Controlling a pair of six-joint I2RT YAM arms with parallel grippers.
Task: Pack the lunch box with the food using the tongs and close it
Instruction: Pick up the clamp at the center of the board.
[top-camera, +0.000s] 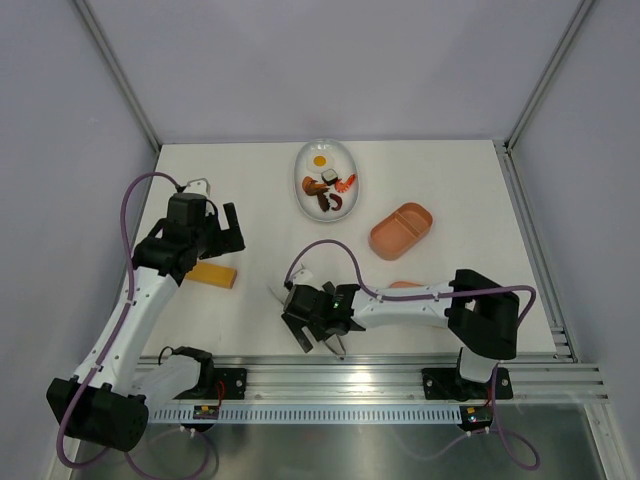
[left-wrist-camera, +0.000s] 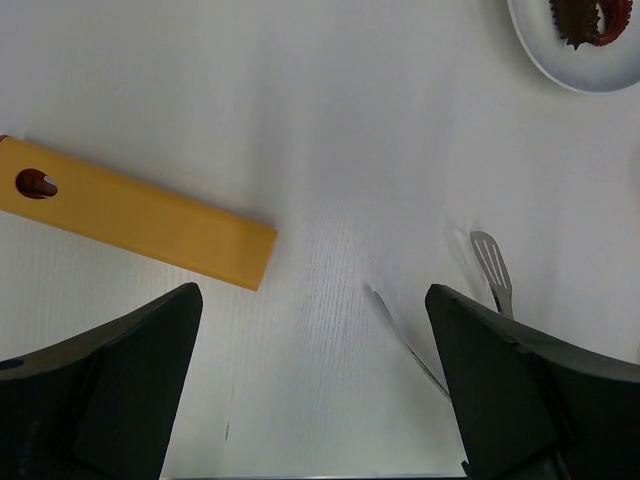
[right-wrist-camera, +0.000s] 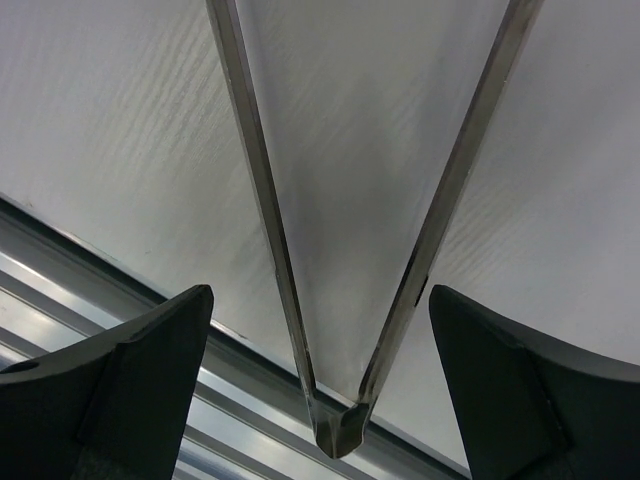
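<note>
The thin silver tongs lie flat on the table, their V joint at the near edge. My right gripper stands open astride them, one black finger on each side, neither touching. From above, the right gripper sits low by the front rail. The pink lunch box stands open and empty at the right. Its lid peeks out behind the right arm. The food lies in a white oval dish. My left gripper hangs open and empty; the tongs' tips show at its right.
A yellow-orange block lies under the left arm, also seen in the left wrist view. The dish rim shows at the top right of the left wrist view. A metal rail runs along the table's near edge.
</note>
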